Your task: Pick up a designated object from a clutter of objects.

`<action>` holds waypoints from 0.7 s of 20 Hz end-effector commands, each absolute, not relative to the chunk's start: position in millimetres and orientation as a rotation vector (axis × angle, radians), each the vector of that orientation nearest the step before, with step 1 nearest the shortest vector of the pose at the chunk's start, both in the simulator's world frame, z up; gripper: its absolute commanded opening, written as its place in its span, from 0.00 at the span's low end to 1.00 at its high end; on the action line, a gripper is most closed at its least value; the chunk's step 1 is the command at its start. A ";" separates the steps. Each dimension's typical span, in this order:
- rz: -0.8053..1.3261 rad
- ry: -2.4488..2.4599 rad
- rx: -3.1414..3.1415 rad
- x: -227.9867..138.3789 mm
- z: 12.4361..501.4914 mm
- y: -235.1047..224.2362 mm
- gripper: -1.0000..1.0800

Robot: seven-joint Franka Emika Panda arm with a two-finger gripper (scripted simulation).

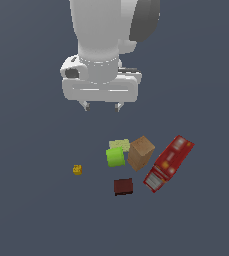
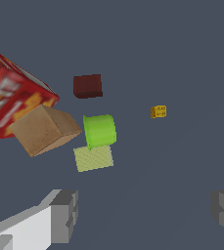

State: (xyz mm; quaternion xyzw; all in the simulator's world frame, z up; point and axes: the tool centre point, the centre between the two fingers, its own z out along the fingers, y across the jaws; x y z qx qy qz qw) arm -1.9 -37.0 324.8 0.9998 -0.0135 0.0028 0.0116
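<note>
In the exterior view, the white arm hangs over a flat grey desk [image 1: 31, 210], and its pincer [image 1: 102, 106] points straight down with the two short fingers spread apart and nothing between them. It sits high above the objects, well clear of all of them. Below it, toward the exterior view's right, the things lie in a loose cluster. The lime-green cylinder [image 1: 115, 157] lies just in front of the pale yellow-green block [image 1: 119, 144], and the tan box [image 1: 141, 153] stands tilted right beside both. The long red box [image 1: 169, 163] lies slanted on the far side of the tan box, close against it. The dark maroon block [image 1: 123, 187] sits alone on the desk just in front of the cluster, near the green cylinder and the lower end of the red box but touching neither. The tiny yellow piece [image 1: 77, 169] lies well apart, off to the exterior view's left.

In the wrist view, the two grey fingertips [image 2: 64, 215] stand wide apart at the frame's edge, released and empty. The maroon block [image 2: 88, 86] lies apart from the cylinder [image 2: 100, 130], with bare desk around it.
</note>
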 end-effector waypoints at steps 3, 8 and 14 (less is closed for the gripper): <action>0.006 -0.041 3.117 -2.6 325.0 -37.5 0.96; -0.022 -0.027 3.112 -9.9 327.5 -42.2 0.96; -0.031 -0.011 3.109 -13.4 329.1 -43.9 0.96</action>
